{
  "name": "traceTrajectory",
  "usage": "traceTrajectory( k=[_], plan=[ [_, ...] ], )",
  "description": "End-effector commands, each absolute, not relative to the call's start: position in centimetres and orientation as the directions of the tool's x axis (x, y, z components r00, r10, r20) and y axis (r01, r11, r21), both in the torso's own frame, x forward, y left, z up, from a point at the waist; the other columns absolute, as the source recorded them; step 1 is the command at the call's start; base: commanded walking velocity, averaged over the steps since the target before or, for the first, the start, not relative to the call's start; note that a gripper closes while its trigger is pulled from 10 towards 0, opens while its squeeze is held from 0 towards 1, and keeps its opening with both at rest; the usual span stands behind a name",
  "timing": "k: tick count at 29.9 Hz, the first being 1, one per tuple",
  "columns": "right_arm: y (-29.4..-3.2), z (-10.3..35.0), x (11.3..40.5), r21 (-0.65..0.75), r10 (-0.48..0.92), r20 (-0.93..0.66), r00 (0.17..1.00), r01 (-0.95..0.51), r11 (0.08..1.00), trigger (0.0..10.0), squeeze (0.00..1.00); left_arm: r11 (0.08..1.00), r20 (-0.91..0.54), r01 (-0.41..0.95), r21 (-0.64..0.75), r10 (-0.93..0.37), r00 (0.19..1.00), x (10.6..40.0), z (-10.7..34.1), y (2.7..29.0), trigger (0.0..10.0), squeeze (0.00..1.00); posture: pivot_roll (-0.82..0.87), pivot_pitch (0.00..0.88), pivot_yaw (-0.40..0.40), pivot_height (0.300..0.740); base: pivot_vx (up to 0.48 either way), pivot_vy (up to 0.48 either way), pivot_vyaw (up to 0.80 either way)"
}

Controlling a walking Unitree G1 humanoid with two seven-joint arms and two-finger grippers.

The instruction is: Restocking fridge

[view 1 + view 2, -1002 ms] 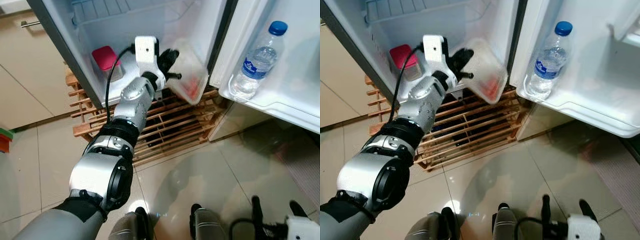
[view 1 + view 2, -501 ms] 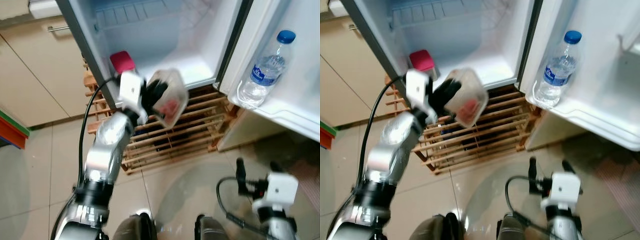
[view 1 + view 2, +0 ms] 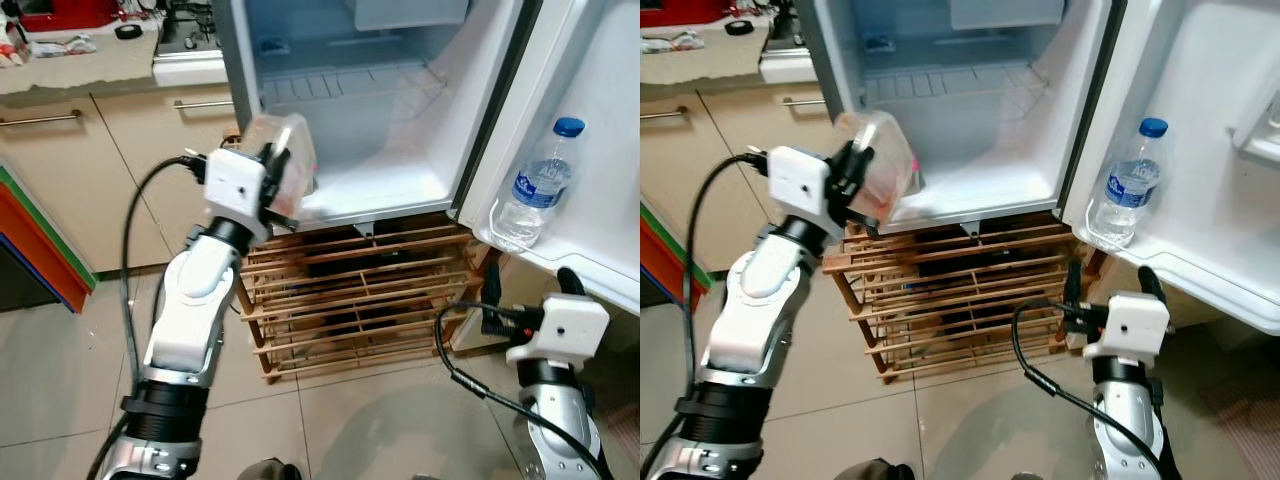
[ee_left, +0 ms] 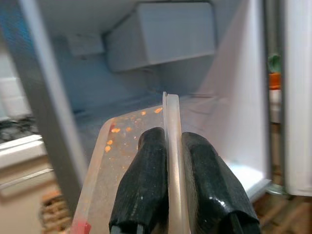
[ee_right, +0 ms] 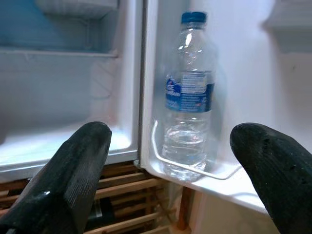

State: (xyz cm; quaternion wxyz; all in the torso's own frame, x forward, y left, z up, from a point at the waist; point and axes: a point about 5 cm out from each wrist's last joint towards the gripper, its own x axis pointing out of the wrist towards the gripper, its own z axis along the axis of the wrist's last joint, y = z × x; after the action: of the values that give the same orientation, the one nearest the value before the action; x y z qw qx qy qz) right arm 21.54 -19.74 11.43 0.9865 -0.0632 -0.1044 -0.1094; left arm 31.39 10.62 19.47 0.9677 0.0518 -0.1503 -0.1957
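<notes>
Your left gripper pinches only the clear container rim; a tilt could slip it at the fridge. Right gripper spread, moving.

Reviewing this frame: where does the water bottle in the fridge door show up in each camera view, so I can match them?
Left eye view: the water bottle stands in the door shelf, at the right edge.
Right eye view: same shelf, right of centre.
Left wrist view: not in it; the left gripper is clamped on the clear food container.
Right wrist view: centre, between the open jaws.
Shared landmark: the wooden rack under the fridge.
</notes>
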Motion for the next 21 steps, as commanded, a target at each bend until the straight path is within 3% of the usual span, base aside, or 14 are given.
traceTrajectory(
  k=[1,5,21],
  plan=[
    [-20.1,11.6,21.5,-0.110,-0.224,0.231,0.947,0.255,0.961,10.0,0.00,0.905,0.283,0.396,0.155,-0.425,0.860,31.5,20.0,10.1,10.0,0.00,-0.09,0.000,0.075,0.740,0.000,0.000,0.00],
    [-20.1,12.1,21.3,-0.124,-0.231,0.260,0.937,0.270,0.955,10.0,0.00,0.882,0.301,0.449,0.140,-0.470,0.830,31.3,20.4,8.8,10.0,0.00,-0.10,0.000,0.077,0.740,0.442,0.000,0.00],
    [-19.9,11.5,21.1,-0.119,-0.243,0.242,0.939,0.277,0.953,10.0,0.00,0.872,0.325,0.475,0.115,-0.485,0.812,31.7,21.2,8.2,10.0,0.00,-0.10,0.000,0.083,0.740,0.442,0.000,0.00]
  ],
)
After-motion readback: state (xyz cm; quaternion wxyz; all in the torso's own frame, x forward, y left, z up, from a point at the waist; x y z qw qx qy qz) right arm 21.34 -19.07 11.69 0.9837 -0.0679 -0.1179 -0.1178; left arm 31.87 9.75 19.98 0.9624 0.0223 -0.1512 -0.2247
